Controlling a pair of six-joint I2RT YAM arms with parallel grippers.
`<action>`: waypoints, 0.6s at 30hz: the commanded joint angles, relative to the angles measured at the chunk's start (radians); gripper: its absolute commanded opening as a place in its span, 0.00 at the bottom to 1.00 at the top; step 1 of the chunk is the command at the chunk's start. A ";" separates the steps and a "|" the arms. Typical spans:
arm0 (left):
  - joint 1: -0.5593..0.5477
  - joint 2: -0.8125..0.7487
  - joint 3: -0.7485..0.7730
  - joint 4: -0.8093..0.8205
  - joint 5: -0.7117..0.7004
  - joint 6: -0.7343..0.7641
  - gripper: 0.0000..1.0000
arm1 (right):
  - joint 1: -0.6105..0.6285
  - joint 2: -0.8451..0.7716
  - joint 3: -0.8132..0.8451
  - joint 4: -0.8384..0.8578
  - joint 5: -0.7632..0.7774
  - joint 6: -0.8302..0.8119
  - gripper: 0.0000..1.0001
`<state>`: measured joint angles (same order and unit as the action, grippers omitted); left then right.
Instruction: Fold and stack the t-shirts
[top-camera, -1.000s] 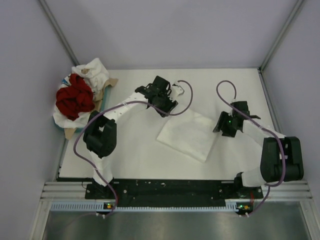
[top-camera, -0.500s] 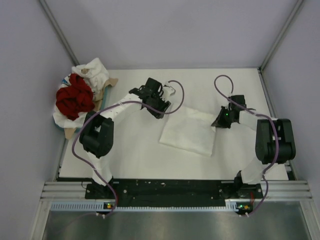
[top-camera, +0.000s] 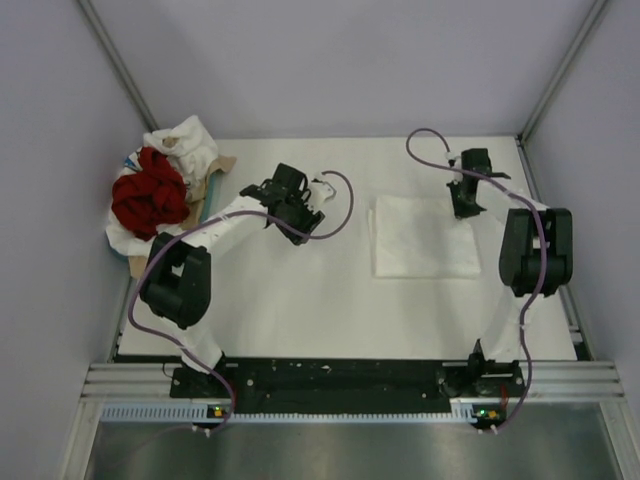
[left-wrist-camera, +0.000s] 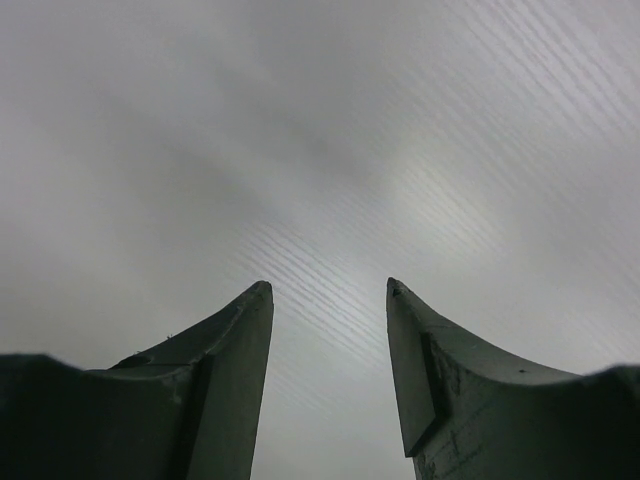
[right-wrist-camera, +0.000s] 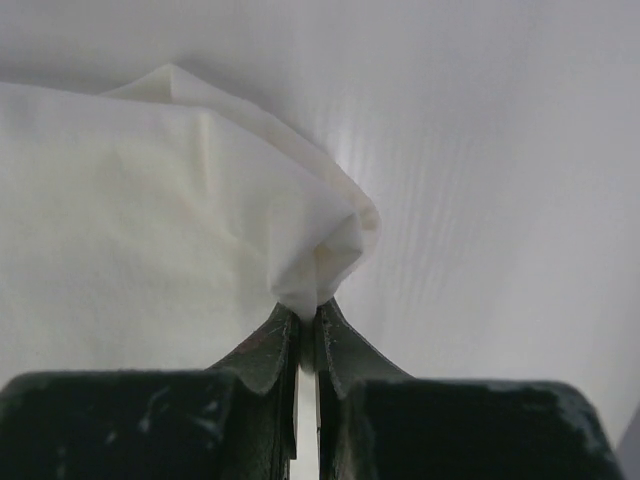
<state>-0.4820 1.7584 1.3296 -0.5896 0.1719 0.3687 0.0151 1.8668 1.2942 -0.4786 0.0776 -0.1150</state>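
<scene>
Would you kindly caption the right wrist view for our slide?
Right gripper pinching a bunched corner of the white t-shirt.

You see the folded white t-shirt as soft, matt cloth, faintly creased; your worktop is matt white with a fine lined grain. The left end effector looks like dark, scuffed matt plastic, and the red t-shirts are crumpled cloth

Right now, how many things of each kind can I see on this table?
Robot arms: 2, left and right
Folded white shirt: 1
Heap of red and white shirts: 1
Tray: 1
Total: 5
</scene>
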 joint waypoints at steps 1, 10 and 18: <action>0.032 -0.059 -0.010 0.019 -0.021 0.032 0.54 | -0.061 0.101 0.160 0.000 0.232 -0.178 0.00; 0.063 -0.082 -0.017 0.016 -0.055 0.045 0.54 | -0.148 0.281 0.447 0.005 0.444 -0.239 0.00; 0.089 -0.079 0.003 0.019 -0.078 0.055 0.54 | -0.181 0.393 0.586 0.026 0.501 -0.322 0.00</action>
<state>-0.4103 1.7256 1.3190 -0.5896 0.1101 0.4068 -0.1509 2.2234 1.8046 -0.4812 0.5060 -0.3878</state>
